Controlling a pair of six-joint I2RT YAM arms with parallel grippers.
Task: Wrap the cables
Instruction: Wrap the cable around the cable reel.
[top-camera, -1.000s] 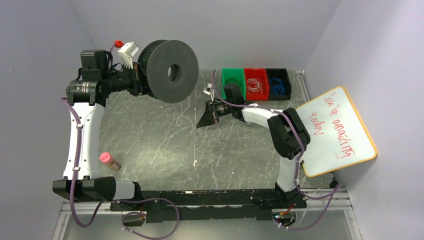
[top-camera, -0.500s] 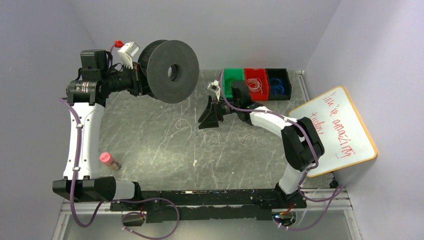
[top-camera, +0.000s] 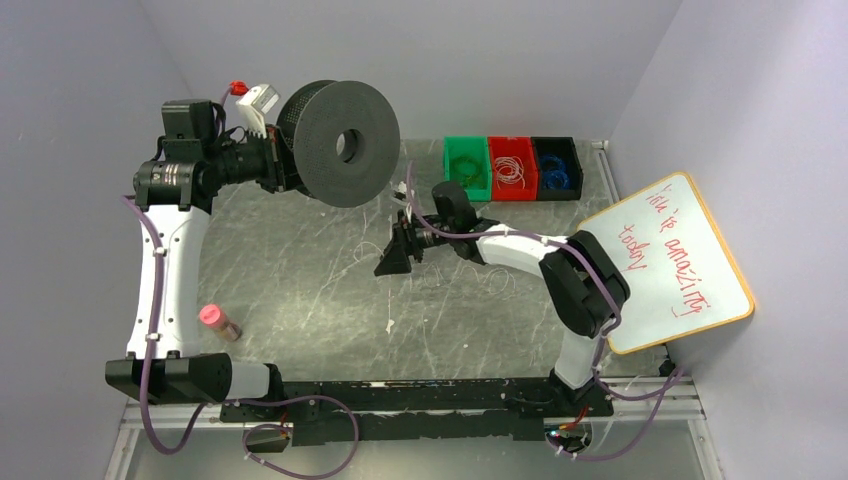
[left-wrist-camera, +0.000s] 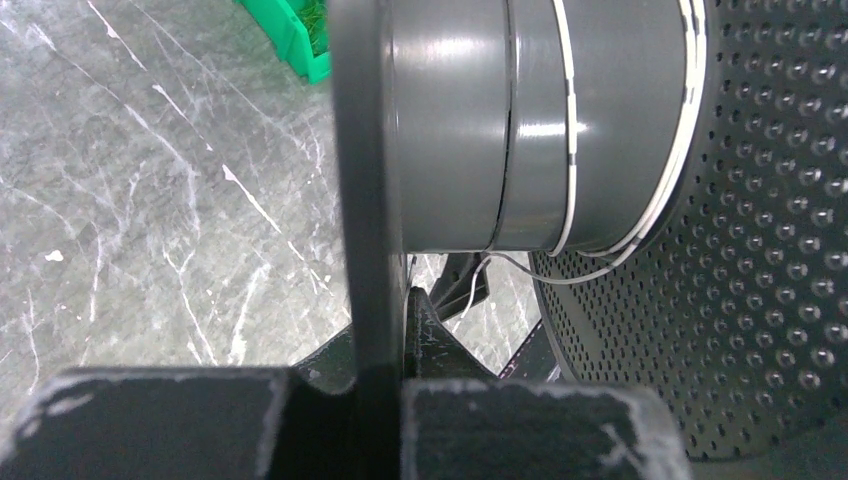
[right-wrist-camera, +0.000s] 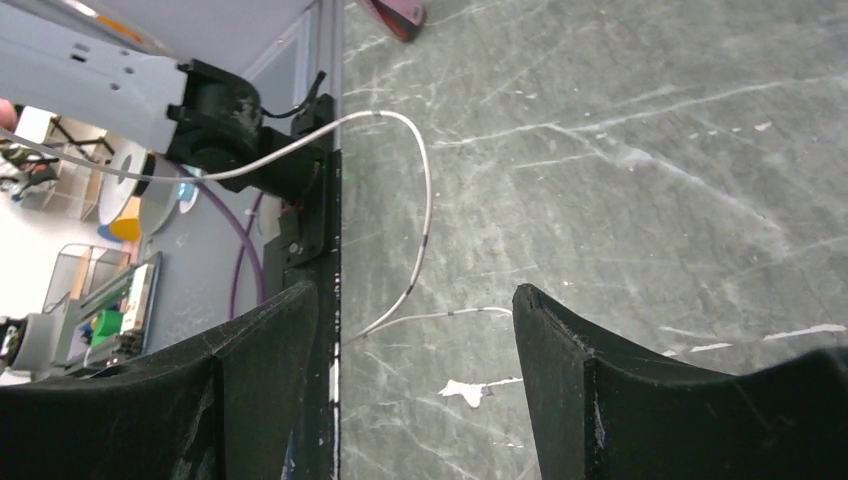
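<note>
A black spool (top-camera: 338, 143) hangs in the air at the back left, and my left gripper (top-camera: 280, 160) is shut on its flange. In the left wrist view the thin flange (left-wrist-camera: 362, 200) stands between the pads of my left gripper (left-wrist-camera: 385, 385), and white cable (left-wrist-camera: 566, 150) runs round the grey hub. My right gripper (top-camera: 392, 255) sits low over the middle of the table, open, with nothing between its fingers. In the right wrist view a loose white cable (right-wrist-camera: 424, 230) curves over the table ahead of my right gripper (right-wrist-camera: 415, 300). More slack cable (top-camera: 503, 284) lies on the table.
Green (top-camera: 466, 167), red (top-camera: 511, 168) and black (top-camera: 556, 167) bins holding coiled cables stand at the back. A whiteboard (top-camera: 670, 260) leans at the right. A pink-capped bottle (top-camera: 218, 322) lies near the left arm. A small white patch is part of the table's marble pattern.
My right gripper has opened and let go of the cable, then swung left and nearer across the table. The left arm and spool have stayed put.
</note>
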